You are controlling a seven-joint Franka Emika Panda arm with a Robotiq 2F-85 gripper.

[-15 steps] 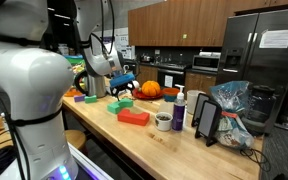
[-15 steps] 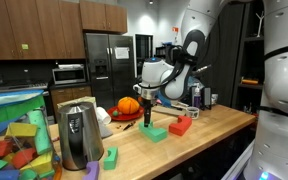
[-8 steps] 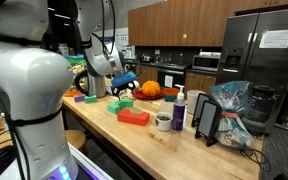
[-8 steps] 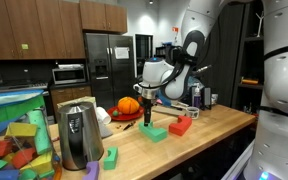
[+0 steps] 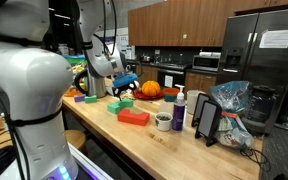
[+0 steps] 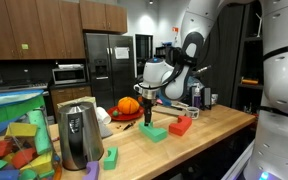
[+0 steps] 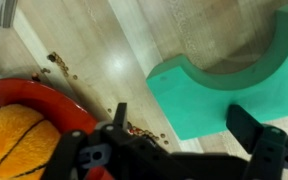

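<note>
My gripper [image 7: 181,115] hangs open just above the wooden counter, its two black fingers [image 7: 119,110] straddling the near corner of a green foam block [image 7: 224,80] with a half-round cutout. Nothing is between the fingers. In both exterior views the gripper [image 5: 124,88] [image 6: 146,98] points down over the green block [image 5: 117,106] [image 6: 153,132]. A red block [image 5: 134,117] [image 6: 180,126] lies beside it. An orange pumpkin [image 7: 14,135] [image 5: 150,89] [image 6: 130,105] sits in a red dish [image 7: 54,100] close to the left finger.
A metal kettle [image 6: 80,135] and a bin of coloured foam blocks [image 6: 14,140] stand at one end. A small cup [image 5: 163,121], a bottle [image 5: 179,108], a black stand [image 5: 206,120] and a plastic bag [image 5: 234,110] crowd the other. Crumbs [image 7: 62,65] dot the counter.
</note>
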